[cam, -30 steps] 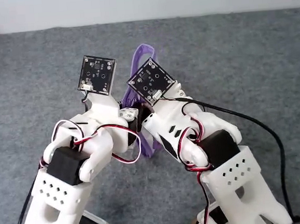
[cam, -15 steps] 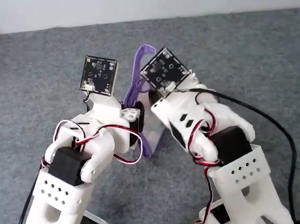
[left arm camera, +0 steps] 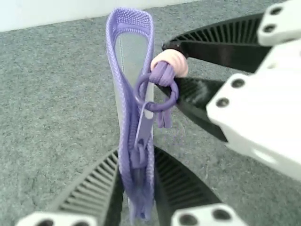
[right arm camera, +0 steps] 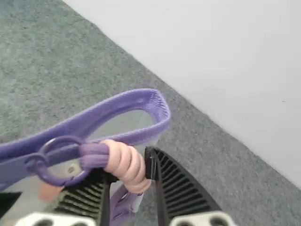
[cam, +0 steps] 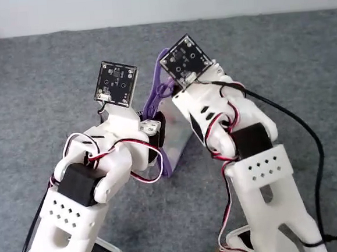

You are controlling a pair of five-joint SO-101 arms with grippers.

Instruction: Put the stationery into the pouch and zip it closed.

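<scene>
Purple-edged clear plastic pouch (left arm camera: 121, 108), standing on edge over grey carpeted bench (cam: 279, 53), pinched between left jaws. Pink bead of purple zip-pull cord (left arm camera: 170, 63) clamped in right jaws.

Overhead view, close wrist views sharing pouch (left arm camera: 123, 113)

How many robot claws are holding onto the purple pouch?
2. The left gripper pinches the pouch by its zipper edge; the right gripper holds the pink bead on its zipper pull.
</scene>
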